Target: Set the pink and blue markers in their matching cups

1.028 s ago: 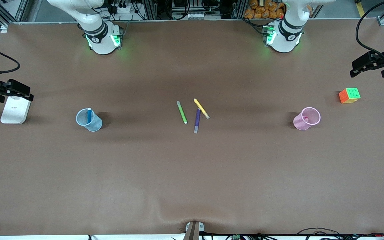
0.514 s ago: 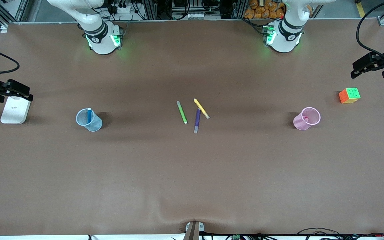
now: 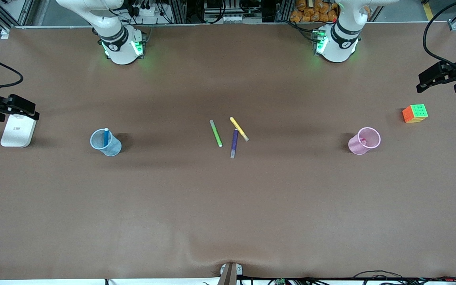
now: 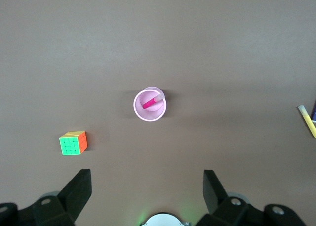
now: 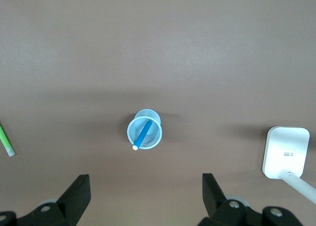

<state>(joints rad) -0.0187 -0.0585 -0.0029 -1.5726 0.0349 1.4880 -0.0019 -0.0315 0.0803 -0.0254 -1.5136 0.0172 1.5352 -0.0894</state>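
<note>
Leaning inside the blue cup [image 3: 105,142], the blue marker [image 3: 105,137] is home, and the pink marker [image 4: 151,102] lies in the pink cup [image 3: 364,141]. Both placements look done (green, yellow and purple markers lie mid-tabletop, untouched). Right gripper [image 5: 144,194] hangs high over the blue cup, fingers spread, empty; left gripper [image 4: 146,189] likewise released over the pink cup. Next move, I'd judge: simply retreat and park.
</note>
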